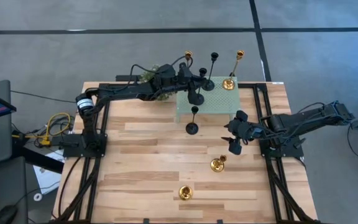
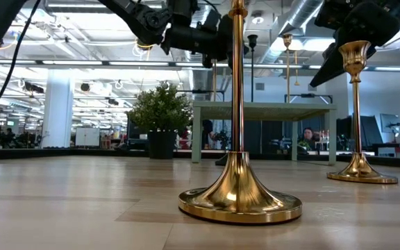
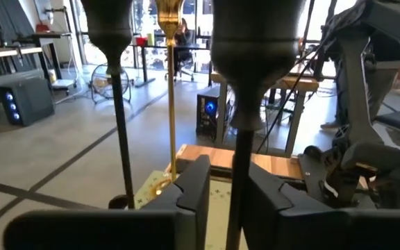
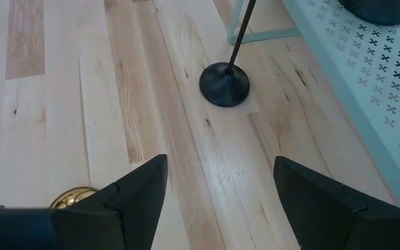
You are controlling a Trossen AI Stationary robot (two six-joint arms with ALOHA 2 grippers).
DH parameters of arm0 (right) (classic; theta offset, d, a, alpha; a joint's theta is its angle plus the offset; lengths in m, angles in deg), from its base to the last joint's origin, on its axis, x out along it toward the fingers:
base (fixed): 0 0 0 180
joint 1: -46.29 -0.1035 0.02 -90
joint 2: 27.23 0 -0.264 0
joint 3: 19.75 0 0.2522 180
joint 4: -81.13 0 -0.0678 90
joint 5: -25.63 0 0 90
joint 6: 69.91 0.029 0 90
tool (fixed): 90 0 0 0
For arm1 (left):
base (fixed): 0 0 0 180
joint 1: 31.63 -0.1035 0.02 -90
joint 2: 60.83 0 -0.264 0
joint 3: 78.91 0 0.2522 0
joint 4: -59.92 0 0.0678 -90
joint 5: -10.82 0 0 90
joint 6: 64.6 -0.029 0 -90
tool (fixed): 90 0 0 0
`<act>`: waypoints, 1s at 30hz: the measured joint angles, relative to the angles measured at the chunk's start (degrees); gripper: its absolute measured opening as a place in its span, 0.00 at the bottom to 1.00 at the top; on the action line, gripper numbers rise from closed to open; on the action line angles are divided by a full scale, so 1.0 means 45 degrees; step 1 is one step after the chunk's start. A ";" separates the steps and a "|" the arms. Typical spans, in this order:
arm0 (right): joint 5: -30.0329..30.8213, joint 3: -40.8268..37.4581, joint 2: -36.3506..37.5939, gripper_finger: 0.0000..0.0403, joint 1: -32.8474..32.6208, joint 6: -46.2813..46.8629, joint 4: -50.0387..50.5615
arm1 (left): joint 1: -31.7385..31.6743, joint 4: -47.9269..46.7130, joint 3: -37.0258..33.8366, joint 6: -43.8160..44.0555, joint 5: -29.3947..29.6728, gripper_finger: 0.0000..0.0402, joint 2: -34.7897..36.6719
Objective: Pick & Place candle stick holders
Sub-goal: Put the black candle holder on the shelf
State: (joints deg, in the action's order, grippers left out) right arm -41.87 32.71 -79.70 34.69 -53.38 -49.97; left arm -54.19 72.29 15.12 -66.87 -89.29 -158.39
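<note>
My left gripper (image 1: 196,79) reaches over the mint green perforated stand (image 1: 219,106). Its open fingers stand close on either side of the thin stem (image 3: 239,182) of an upright black holder (image 1: 197,97) whose base rests on the stand. A second black holder (image 1: 209,83) and a gold one (image 1: 229,83) also stand on the stand. A tall gold holder (image 1: 188,56) stands behind my left gripper. One black holder (image 1: 192,127) and two gold holders (image 1: 217,164) (image 1: 185,192) stand on the table. My right gripper (image 1: 235,140) hangs open and empty above the table, right of the black one (image 4: 224,84). My left gripper has the black holder's stem (image 3: 239,208) between its two fingers, level, below the cup (image 3: 255,55). One finger (image 3: 273,205) lies right beside the stem and a gap shows on the other side; I cannot tell whether it touches. The holder stands upright on the stand.
A round green plant (image 2: 160,111) in a dark pot stands at the table's far left, beside the stand. In the low view my right gripper (image 2: 353,28) hangs just above a gold holder's cup (image 2: 353,51). Bare wood lies toward the near left.
</note>
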 joint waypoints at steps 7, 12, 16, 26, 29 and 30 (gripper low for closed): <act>-0.0005 0.0000 0.0000 0.63 0.0001 0.0005 0.0005 | -0.0002 -0.0183 0.0000 -0.0003 0.0005 0.29 0.0005; -0.0010 0.0003 0.0000 0.63 0.0001 0.0009 0.0000 | -0.0002 -0.0214 0.0000 -0.0003 0.0269 0.41 0.0005; -0.0029 0.0000 0.0000 0.63 0.0001 0.0296 0.0015 | -0.0084 -0.0587 -0.0005 0.0002 0.0346 0.49 0.0173; -0.0021 0.0000 0.0000 0.63 0.0000 0.0335 0.0101 | -0.0172 -0.1677 -0.0201 0.0172 0.0197 0.59 0.0996; -0.0019 0.0000 0.0000 0.63 -0.0004 0.0340 0.0102 | -0.0238 -0.1699 -0.0536 0.0104 0.0189 0.59 0.1480; -0.0019 0.0000 0.0000 0.63 -0.0004 0.0340 0.0102 | -0.0244 -0.1800 -0.0672 0.0107 0.0191 0.58 0.1688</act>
State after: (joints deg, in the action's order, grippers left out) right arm -41.96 32.71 -79.70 34.67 -51.85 -49.51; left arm -55.29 64.19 12.09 -66.39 -88.43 -150.79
